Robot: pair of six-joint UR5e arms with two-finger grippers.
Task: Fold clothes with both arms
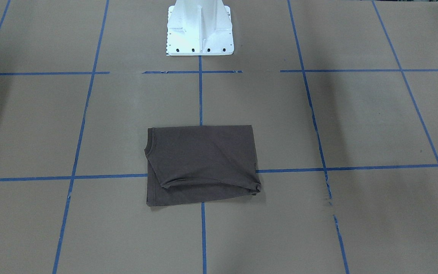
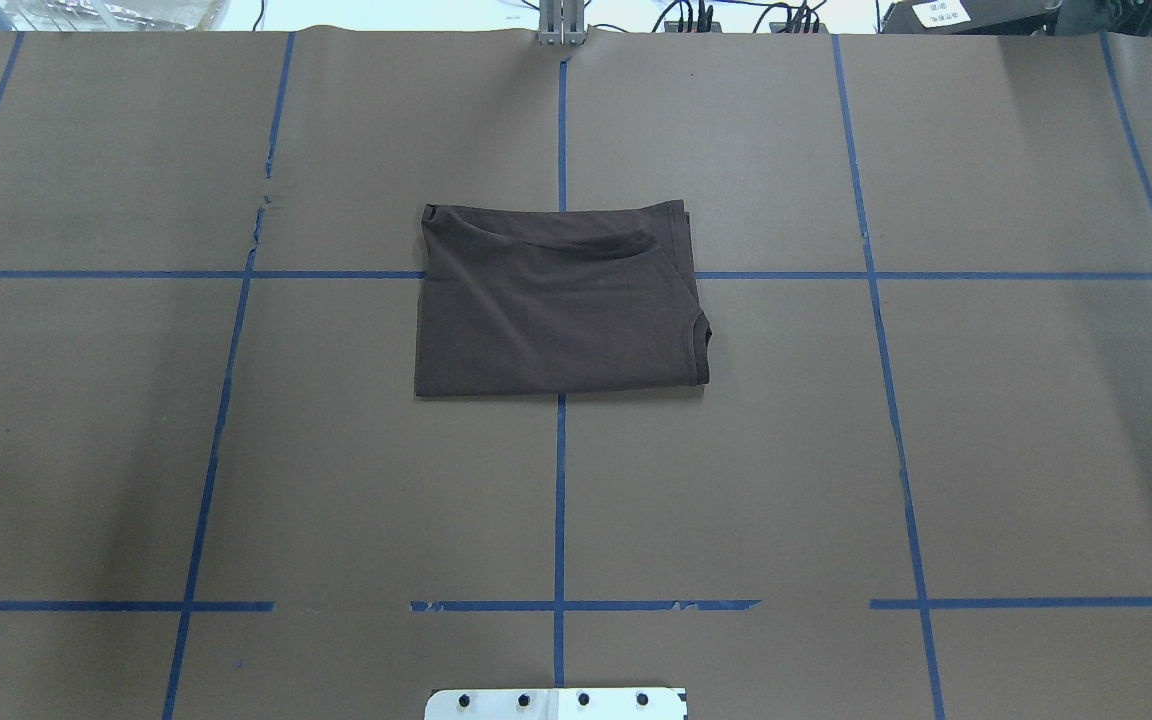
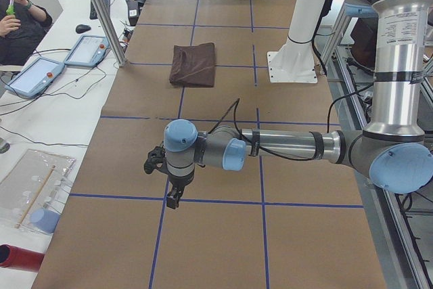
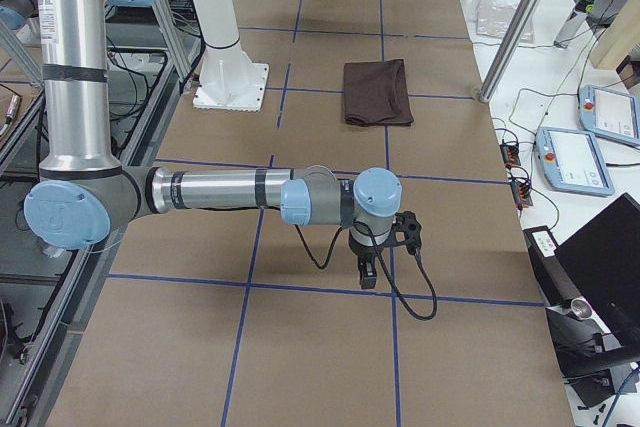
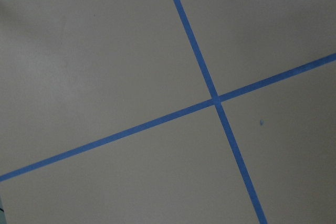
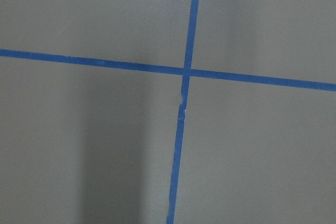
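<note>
One dark brown T-shirt (image 2: 556,305) is lying folded into a rectangle in the middle of the counter (image 2: 936,450), straddling the centre blue tape line (image 2: 561,500). Its long axis is running side to side across the counter, with the collar (image 2: 702,345) pointing toward the robot's right. You are seeing the left tool (image 3: 174,199) and right tool (image 4: 367,277) only in the side views, each hanging well apart from the shirt. Both tools are spread wide open. Both wrist cameras are showing only tape crossings.
</note>
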